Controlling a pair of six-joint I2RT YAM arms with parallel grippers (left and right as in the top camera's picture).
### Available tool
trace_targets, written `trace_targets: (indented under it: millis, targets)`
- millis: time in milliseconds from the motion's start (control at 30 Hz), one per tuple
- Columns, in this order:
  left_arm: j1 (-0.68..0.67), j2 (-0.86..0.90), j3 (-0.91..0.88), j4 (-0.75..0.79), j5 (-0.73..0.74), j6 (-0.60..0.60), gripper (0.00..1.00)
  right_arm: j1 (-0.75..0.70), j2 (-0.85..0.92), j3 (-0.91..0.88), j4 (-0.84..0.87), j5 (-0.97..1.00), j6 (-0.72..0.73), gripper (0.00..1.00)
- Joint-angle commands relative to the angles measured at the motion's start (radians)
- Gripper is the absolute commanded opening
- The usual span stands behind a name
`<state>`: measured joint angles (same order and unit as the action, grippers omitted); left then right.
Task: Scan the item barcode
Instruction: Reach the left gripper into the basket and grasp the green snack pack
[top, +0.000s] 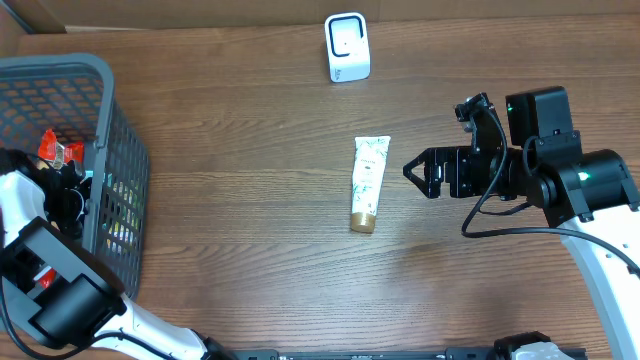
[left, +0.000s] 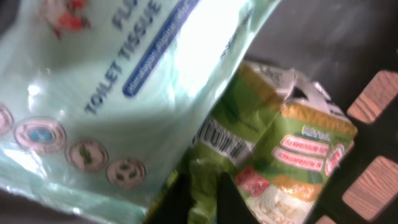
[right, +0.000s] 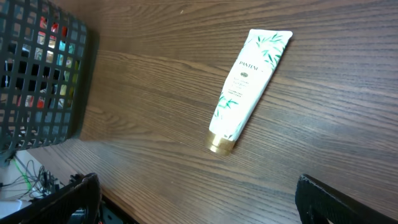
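We found the left gripper (top: 66, 190) down inside the dark grey plastic mesh basket (top: 120, 150), jaws drawn shut, whether on anything we could not tell. Its camera was filled by a pale green toilet tissue pack (left: 112, 93) and a green-and-orange barcoded packet (left: 280, 155). The white leaf-printed tube (top: 368, 183) with a gold cap lay flat on the wooden table (top: 250, 250), well apart from the small white scanner (top: 347, 47), the right gripper (top: 415, 171) near it, spread wide and empty.

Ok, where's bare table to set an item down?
Bare table lies between the basket and the tube, and from the tube to the near edge. Left of the scanner is free too. The basket is only partly filled.
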<state>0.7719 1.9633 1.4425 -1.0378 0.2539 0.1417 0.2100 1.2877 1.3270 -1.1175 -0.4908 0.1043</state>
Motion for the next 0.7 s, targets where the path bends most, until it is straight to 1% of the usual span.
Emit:
trace_targets:
  millis: [0,33,67,100,167,200,233,267,300,333,467,667]
  targets:
    - [-0.011,0.034,0.088,-0.081,0.056,0.014,0.20,0.003,-0.001,0.020,0.002,-0.008,0.001,1.00]
    - [-0.011,0.034,0.118,-0.103,0.068,0.016,0.23,0.003,-0.001,0.020,0.002,-0.008,0.001,1.00]
    - [-0.012,0.034,0.144,-0.119,0.072,0.016,0.29,0.003,-0.001,0.020,0.002,-0.008,0.001,1.00]
    - [-0.012,0.034,0.169,-0.135,0.073,0.016,0.39,0.003,-0.001,0.020,0.002,-0.008,0.001,1.00]
    - [-0.013,0.034,0.202,-0.159,0.077,0.016,0.51,0.003,-0.001,0.020,0.001,-0.008,0.001,1.00]
    - [-0.013,0.034,0.210,-0.164,0.077,0.016,0.56,0.003,-0.001,0.020,0.001,-0.008,0.001,1.00]
    - [-0.013,0.034,0.210,-0.164,0.076,0.017,0.65,0.003,-0.001,0.020,0.001,-0.008,0.001,1.00]
    - [-0.013,0.034,0.208,-0.164,0.076,0.025,0.72,0.003,-0.001,0.020,0.001,-0.008,0.001,1.00]
    - [-0.013,0.035,0.203,-0.162,0.076,0.043,0.82,0.003,-0.001,0.020,0.001,-0.008,0.001,1.00]
    - [-0.014,0.036,0.194,-0.158,0.077,0.056,0.84,0.003,-0.001,0.020,0.001,-0.008,0.001,1.00]
    - [-0.014,0.037,0.127,-0.103,0.077,0.068,0.86,0.003,-0.001,0.020,0.001,-0.008,0.001,1.00]
    - [-0.015,0.037,0.019,-0.021,0.080,0.088,0.83,0.003,-0.001,0.020,0.001,-0.008,0.001,1.00]
